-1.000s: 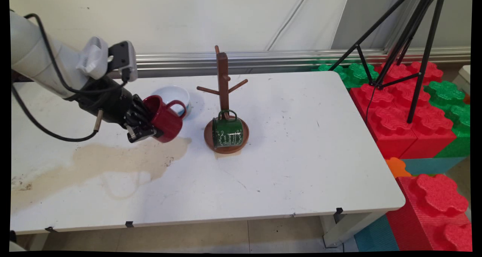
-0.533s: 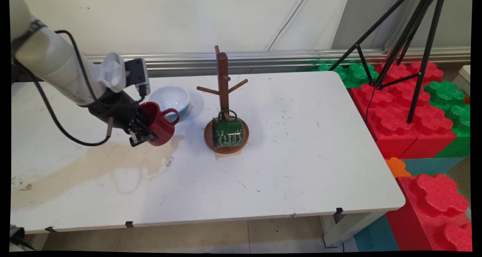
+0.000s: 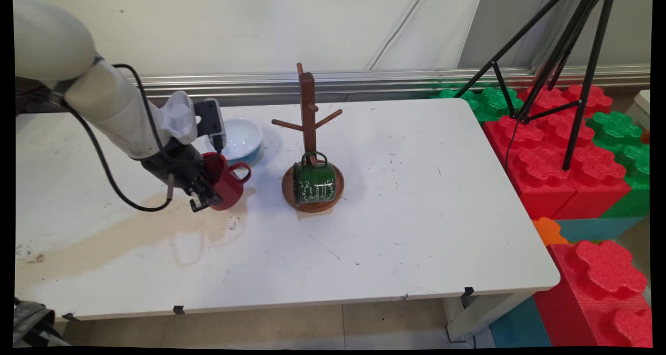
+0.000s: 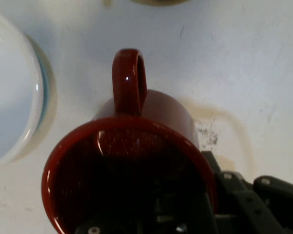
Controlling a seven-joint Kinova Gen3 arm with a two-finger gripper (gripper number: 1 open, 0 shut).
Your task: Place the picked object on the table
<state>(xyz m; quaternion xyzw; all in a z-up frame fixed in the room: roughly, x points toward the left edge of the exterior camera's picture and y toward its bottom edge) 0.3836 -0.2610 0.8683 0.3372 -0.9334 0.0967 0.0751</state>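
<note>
Writing shows on only one thing: white cursive script runs across the side of the green mug [image 3: 314, 183], too small to read. That mug lies on its side on the round base of the brown wooden mug stand [image 3: 308, 116], its handle up against the post.

At about nine o'clock from the stand, the gripper [image 3: 207, 191] is clenched on the rim of a red mug [image 3: 227, 185], one finger inside the cup and one outside. The red mug is tilted, mouth toward the arm, handle pointing toward the stand; in the hand view its mouth [image 4: 129, 180] fills the lower frame with the handle rising at twelve o'clock. Whether its bottom touches the table cannot be told.

A white bowl with a blue outside [image 3: 241, 136] sits just beyond the red mug at twelve o'clock, near it but apart. A tan stain [image 3: 130, 230] spreads across the white table [image 3: 416, 214] from under the mug toward eight o'clock.

From the stand toward three o'clock the tabletop is bare as far as its right edge. Past that edge stand red and green foam blocks [image 3: 562, 157] and a black tripod [image 3: 567, 58].
</note>
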